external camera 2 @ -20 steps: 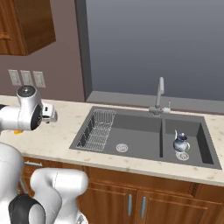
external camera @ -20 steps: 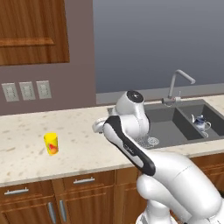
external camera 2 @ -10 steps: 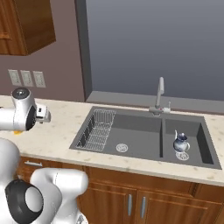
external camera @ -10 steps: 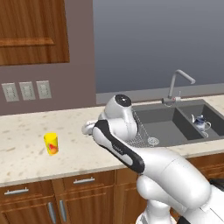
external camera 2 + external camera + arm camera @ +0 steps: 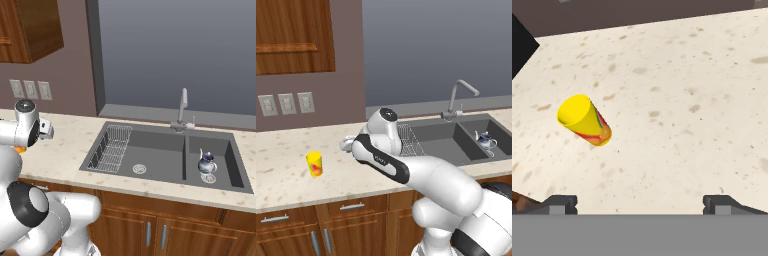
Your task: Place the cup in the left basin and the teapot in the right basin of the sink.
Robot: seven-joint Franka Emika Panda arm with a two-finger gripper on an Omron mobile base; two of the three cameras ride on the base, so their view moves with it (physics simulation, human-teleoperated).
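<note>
Cup (image 5: 583, 120) upright on worktop (image 5: 677, 100), left of pincer (image 5: 640, 204) and ahead, well apart. Pincer spread, empty. Teapot (image 5: 485, 139) already in right basin (image 5: 491, 131).

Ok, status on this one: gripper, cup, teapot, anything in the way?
Gripper open, empty, above counter. Cup upright on counter, untouched. Teapot already in right basin. Nothing blocking the cup.

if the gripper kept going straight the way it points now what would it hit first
Most likely the bare speckled beige countertop. The open gripper points down at it, and the small yellow tumbler with red-orange patches sits left of that line.
</note>
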